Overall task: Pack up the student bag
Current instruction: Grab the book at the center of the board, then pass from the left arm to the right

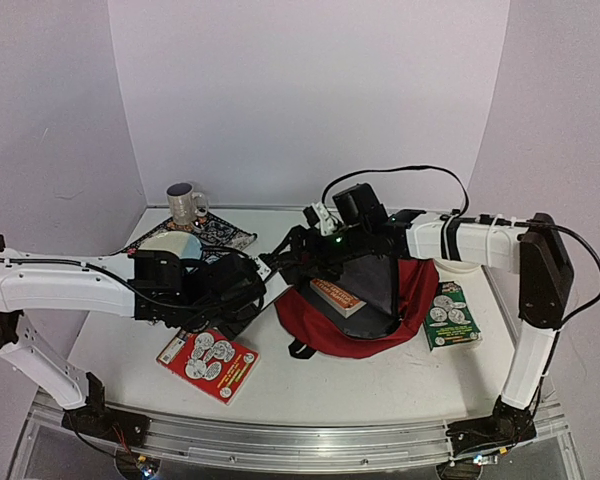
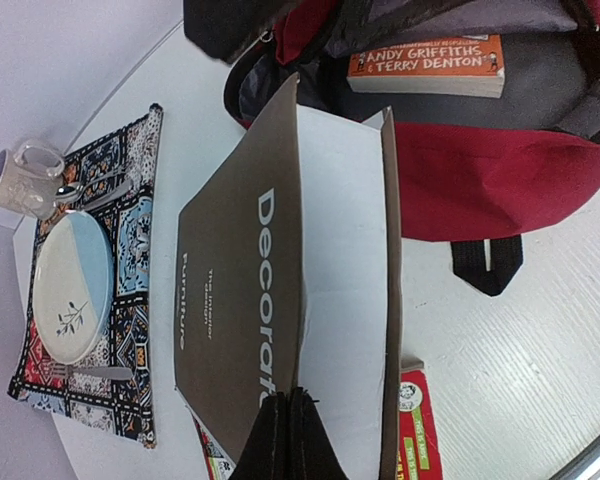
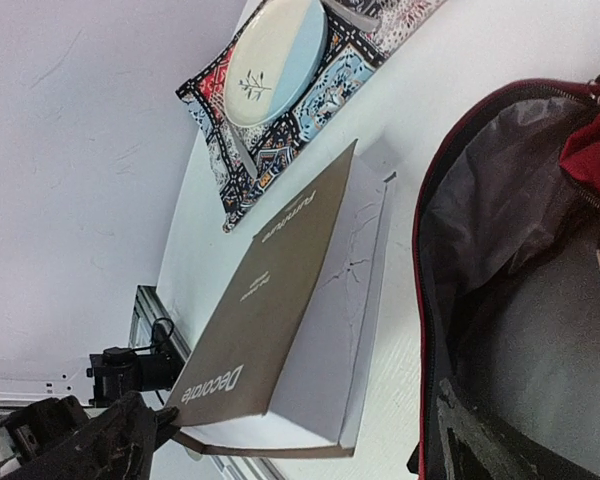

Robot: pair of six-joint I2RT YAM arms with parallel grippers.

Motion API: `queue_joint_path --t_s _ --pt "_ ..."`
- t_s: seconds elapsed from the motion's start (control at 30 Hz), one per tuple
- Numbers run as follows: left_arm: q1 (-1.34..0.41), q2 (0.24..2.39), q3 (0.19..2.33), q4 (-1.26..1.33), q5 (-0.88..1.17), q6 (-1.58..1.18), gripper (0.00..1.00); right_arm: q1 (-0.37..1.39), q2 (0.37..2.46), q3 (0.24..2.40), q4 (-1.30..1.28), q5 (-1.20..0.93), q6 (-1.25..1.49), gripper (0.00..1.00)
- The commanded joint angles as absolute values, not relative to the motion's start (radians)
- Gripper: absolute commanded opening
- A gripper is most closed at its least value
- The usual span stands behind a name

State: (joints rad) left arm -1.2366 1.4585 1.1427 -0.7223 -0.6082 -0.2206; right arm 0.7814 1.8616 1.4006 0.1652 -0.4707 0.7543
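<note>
The student bag (image 1: 412, 292) lies on the counter (image 1: 380, 390), right of centre. Its zip mouth gapes toward the left arm, grey lining showing. An orange paperback (image 1: 337, 297) rests on that lining.

It is soft fabric throughout, so I judge it will sag and fold wherever it is not supported. The mouth would likely fall shut if let go, and the whole bag may slide on the smooth counter if a book pushes against it. The firmest places to take hold look to be the zip rim at the upper lip of the opening, or a black strap. The loose red panel would only bunch up.

The right gripper (image 1: 298, 250) hangs at the mouth with its jaws spread wide. One finger appears to sit just inside the rim, propping it. Whether it grips any cloth I cannot tell.

The left gripper (image 2: 290, 410) is pressed together, pinching the near edge of the brown Decorate book (image 2: 240, 300). The book tilts toward the opening, just beside the bag. It is a stiff, broad hardback and probably heavy for so thin a pinch, so it may droop or twist as it goes in.
</note>
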Motion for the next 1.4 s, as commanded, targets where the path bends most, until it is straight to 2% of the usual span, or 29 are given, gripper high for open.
queue_joint_path --t_s 0.0,0.43,0.63,0.73,0.8,0.87,1.03,1.13,1.2,1.37 --pt "-1.247 1.407 1.113 -0.586 -0.609 -0.166 0.0 0.794 1.914 1.415 0.204 -0.546 0.819 0.98" --pt "-1.276 1.477 1.057 -0.436 -0.686 -0.116 0.0 0.811 1.961 1.391 0.281 -0.632 0.868 0.97" --pt "-1.311 1.511 1.042 -0.394 -0.738 -0.089 0.0 0.812 1.959 1.387 0.307 -0.626 0.877 0.76" --pt "-1.316 1.505 1.034 -0.39 -0.746 -0.087 0.02 0.811 1.948 1.383 0.307 -0.616 0.874 0.59" --pt "-1.316 1.497 1.027 -0.39 -0.751 -0.092 0.08 0.809 1.938 1.382 0.31 -0.606 0.873 0.45" --pt "-1.315 1.486 1.023 -0.39 -0.758 -0.099 0.17 0.806 1.925 1.382 0.318 -0.594 0.874 0.37" --pt "-1.315 1.448 1.015 -0.384 -0.802 -0.151 0.55 0.801 1.866 1.36 0.386 -0.533 0.876 0.34" --pt "-1.315 1.413 1.006 -0.36 -0.821 -0.192 0.74 0.796 1.824 1.332 0.432 -0.476 0.887 0.29" --pt "-1.306 1.382 0.999 -0.336 -0.814 -0.233 0.81 0.788 1.791 1.303 0.482 -0.446 0.907 0.25" --pt "-1.214 1.312 0.968 -0.245 -0.644 -0.328 0.89 0.772 1.714 1.203 0.64 -0.372 0.96 0.24"
